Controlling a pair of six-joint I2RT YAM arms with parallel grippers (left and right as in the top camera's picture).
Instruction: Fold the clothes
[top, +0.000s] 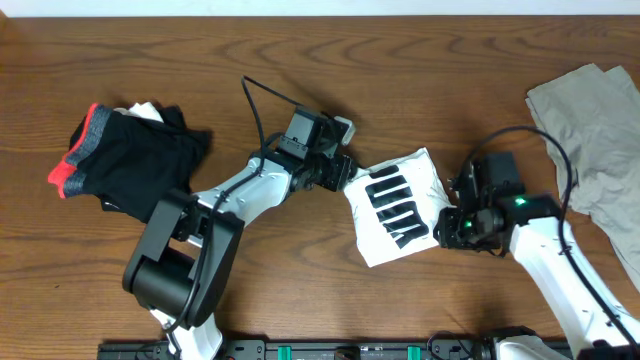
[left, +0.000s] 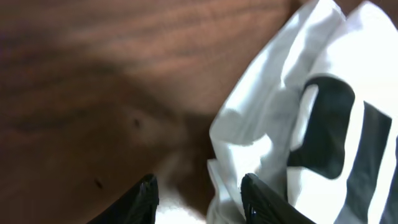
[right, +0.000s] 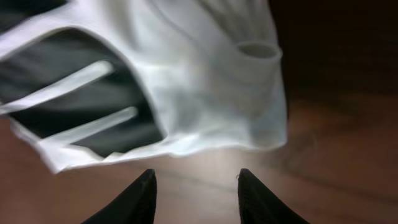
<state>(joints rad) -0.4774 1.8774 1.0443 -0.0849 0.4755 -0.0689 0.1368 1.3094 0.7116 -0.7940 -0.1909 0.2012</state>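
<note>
Folding the shirt (top: 398, 205), and judged late in it: already down to a compact packet, lying lettering-up just right of the middle of the desk (top: 300, 290). Flanked by the left hand (left: 198, 186) at its left edge and the right hand (right: 195, 180) at its right edge, both part open and apparently gripping nothing. Calls next, probably, for closing on an edge for one more fold, or for squaring the packet; needs a low, level approach to avoid dragging loose layers. From overhead, shows the whole packet, dark clothes (top: 125, 155) toward the left edge and beige cloth (top: 595, 130) by the right edge. From the wrists alone, shows bare wood inside the right hand's gap and the cloth seemingly touching one left finger (left: 261, 199).
</note>
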